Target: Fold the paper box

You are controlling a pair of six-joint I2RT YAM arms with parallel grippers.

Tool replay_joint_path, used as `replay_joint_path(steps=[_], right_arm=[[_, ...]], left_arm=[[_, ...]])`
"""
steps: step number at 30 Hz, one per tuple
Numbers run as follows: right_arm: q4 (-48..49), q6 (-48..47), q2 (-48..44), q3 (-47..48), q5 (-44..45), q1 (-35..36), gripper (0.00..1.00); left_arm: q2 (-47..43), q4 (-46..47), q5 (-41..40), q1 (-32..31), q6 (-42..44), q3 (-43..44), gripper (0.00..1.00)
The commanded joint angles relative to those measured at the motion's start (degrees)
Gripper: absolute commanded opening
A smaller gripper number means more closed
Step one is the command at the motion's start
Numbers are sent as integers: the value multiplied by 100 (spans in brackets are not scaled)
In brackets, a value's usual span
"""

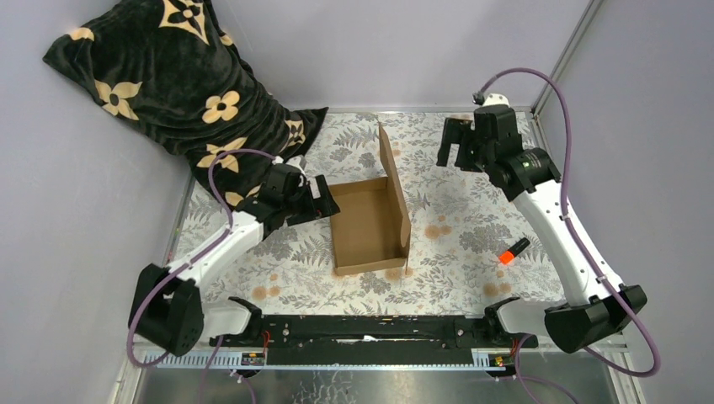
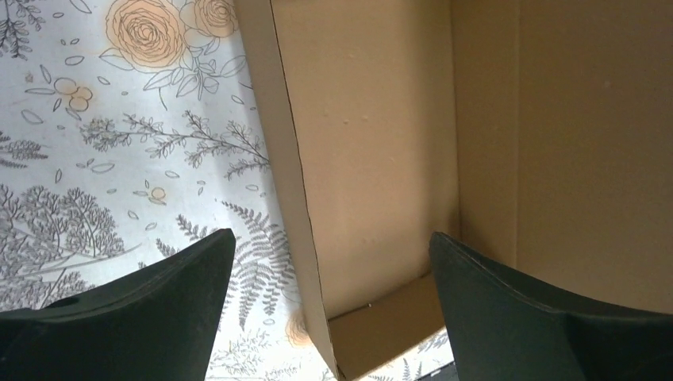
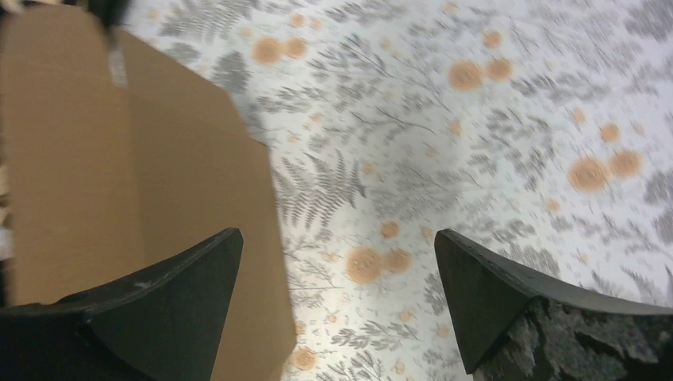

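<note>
The paper box (image 1: 368, 225) is brown cardboard, a shallow open tray in the middle of the table with its lid panel (image 1: 393, 189) standing upright along the right side. My left gripper (image 1: 324, 200) is open at the box's left wall, one finger outside and one over the inside; that view shows the wall's edge (image 2: 298, 198) between the fingers. My right gripper (image 1: 455, 145) is open and empty, raised at the back right, apart from the box. Its view shows the lid panel (image 3: 119, 167) at the left.
A small orange-and-black marker (image 1: 513, 251) lies on the floral tablecloth (image 1: 455, 252) to the right of the box. A black floral blanket (image 1: 168, 76) is heaped at the back left corner. Grey walls close the back and sides.
</note>
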Motion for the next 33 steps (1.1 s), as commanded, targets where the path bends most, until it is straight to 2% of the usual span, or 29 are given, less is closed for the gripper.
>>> replay_joint_path(steps=[1, 7, 12, 17, 22, 24, 30, 33], right_arm=[[-28, 551, -244, -675, 806, -369, 100], [-90, 1129, -523, -1881, 789, -1038, 100], [130, 1690, -912, -2950, 543, -1693, 100], [174, 1922, -1169, -3276, 793, -1774, 100], [161, 1985, -1145, -3243, 772, -1845, 100], [181, 2031, -1127, -3275, 724, -1867, 100], [52, 2208, -1175, -3430, 734, -2142, 100], [34, 2231, -1296, -3569, 678, -2500, 100]], left_arm=[[-631, -426, -273, -136, -129, -178, 99], [-1467, -747, -420, -572, -439, -444, 97], [-1982, -780, -776, -1369, -982, -931, 91], [-2794, -1075, -1066, -1772, -1339, -1562, 72], [-3636, -1304, -1417, -2005, -1955, -1960, 36], [-3676, -1326, -1534, -2013, -2084, -2037, 27], [-2770, -1035, -1654, -2110, -2302, -2273, 17], [-2502, -790, -1796, -2287, -2430, -2469, 17]])
